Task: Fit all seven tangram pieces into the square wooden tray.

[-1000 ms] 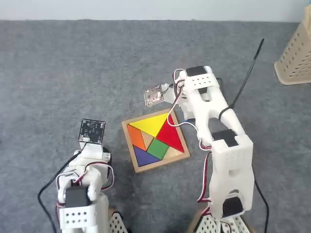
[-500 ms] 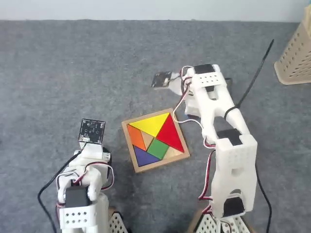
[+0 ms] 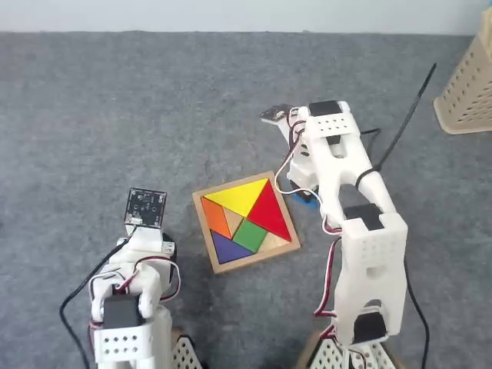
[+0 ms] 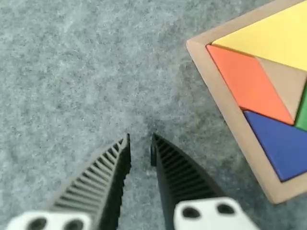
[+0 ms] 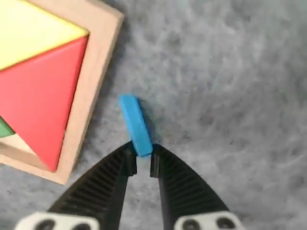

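Note:
The square wooden tray lies mid-table holding yellow, red, orange, green and dark blue pieces, with wood-coloured patches between them. A light blue piece stands on its edge on the carpet just off the tray's right rim. My right gripper is shut on its near end. The piece also peeks out under the right arm. My left gripper hovers over bare carpet beside the tray's corner, fingers nearly together and holding nothing.
A pale slotted basket stands at the table's far right corner. Grey carpet covers the table, with wide free room left of and beyond the tray. The left arm's base sits at the front left.
The right arm's wrist swung from the tray's far corner out to the right. The light blue piece has come into sight beside the tray's right edge. The left arm has not moved.

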{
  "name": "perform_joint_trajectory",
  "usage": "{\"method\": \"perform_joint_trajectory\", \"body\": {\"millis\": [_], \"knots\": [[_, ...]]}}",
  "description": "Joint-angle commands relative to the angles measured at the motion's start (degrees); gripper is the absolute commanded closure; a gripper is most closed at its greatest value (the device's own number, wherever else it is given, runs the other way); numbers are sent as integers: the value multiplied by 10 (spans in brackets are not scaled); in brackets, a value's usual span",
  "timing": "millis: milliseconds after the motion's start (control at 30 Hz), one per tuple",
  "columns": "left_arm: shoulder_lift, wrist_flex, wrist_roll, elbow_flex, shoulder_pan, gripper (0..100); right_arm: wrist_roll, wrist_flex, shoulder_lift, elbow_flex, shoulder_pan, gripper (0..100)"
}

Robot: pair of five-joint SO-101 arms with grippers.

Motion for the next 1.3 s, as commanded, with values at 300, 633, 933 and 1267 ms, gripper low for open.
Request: {"method": "perform_joint_trajectory", "body": {"millis": [300,633,933,1267], "knots": [[-12,0,4,-6,1,929,-46,8,-145,49,-15,991],[-12,0,4,-6,1,929,54,-102,-390,349,-144,991],[-12,0,4,-6,1,929,145,-167,-516,494,-201,991],[-12,0,4,-6,1,929,242,-167,-469,501,-213,991]]}}
